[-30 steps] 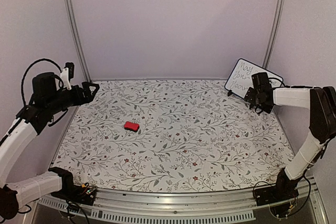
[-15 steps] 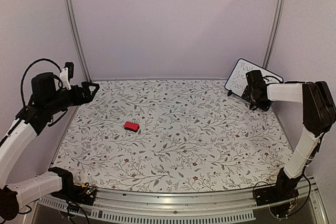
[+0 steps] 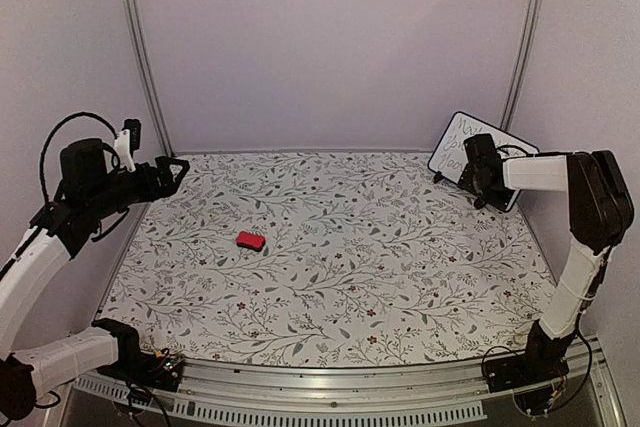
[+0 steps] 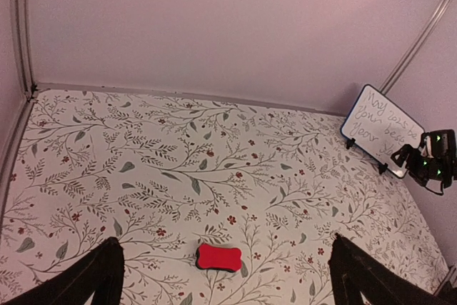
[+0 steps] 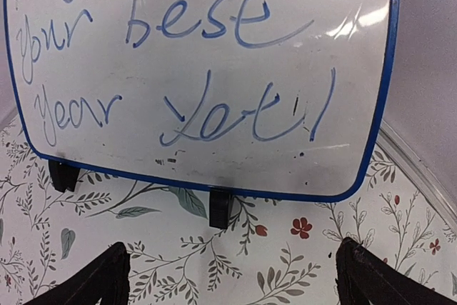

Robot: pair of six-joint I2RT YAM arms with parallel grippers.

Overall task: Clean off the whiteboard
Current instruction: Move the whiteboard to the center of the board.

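Observation:
The whiteboard (image 3: pixel 455 147) stands on two black feet at the far right corner, leaning back, with blue handwriting on it. It fills the right wrist view (image 5: pixel 214 76) and shows small in the left wrist view (image 4: pixel 378 128). My right gripper (image 3: pixel 476 187) is open and empty, right in front of the board's lower edge, its fingertips (image 5: pixel 93 283) spread wide. The red eraser block (image 3: pixel 250 240) lies on the floral cloth left of centre, also in the left wrist view (image 4: pixel 219 257). My left gripper (image 3: pixel 178 169) is open and empty, raised at the far left.
The floral cloth (image 3: pixel 340 267) covers the table. Lilac walls close the back and sides, with metal posts (image 3: pixel 140 47) at the back corners. A metal rail (image 3: pixel 330 387) runs along the near edge.
My right gripper has moved closer to the whiteboard, and the right arm has stretched further back. The left arm and the eraser have not moved.

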